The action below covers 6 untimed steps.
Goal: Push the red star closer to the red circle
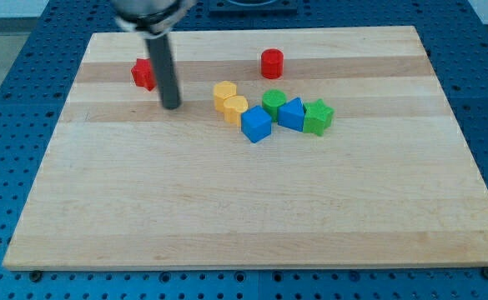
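Observation:
The red star (143, 73) lies near the view's top left of the wooden board (227, 208), partly hidden behind my rod. The red circle (272, 63) stands upright near the view's top centre, well to the right of the star. My tip (171, 107) rests on the board just right of and below the red star, close to it; I cannot tell if it touches.
A cluster sits below the red circle: two yellow blocks (224, 94) (235, 108), a blue cube (256, 124), a green block (274, 102), a blue block (292, 114) and a green star (318, 117). Blue perforated table surrounds the board.

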### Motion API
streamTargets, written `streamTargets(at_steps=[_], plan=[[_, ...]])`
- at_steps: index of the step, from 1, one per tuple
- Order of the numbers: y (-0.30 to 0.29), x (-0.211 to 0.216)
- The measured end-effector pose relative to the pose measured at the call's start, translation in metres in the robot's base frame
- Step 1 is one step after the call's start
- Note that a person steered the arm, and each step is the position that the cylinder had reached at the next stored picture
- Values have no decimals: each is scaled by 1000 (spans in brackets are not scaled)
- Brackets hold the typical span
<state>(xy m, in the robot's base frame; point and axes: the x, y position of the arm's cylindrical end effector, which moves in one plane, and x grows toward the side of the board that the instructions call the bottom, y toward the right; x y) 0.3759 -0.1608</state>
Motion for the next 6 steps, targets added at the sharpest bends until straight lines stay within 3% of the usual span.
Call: streamTargets(at_steps=[1,2,4,5,6], plan=[[-87,-42],[-63,-74],[107,-57],[145,-58],[106,-88]])
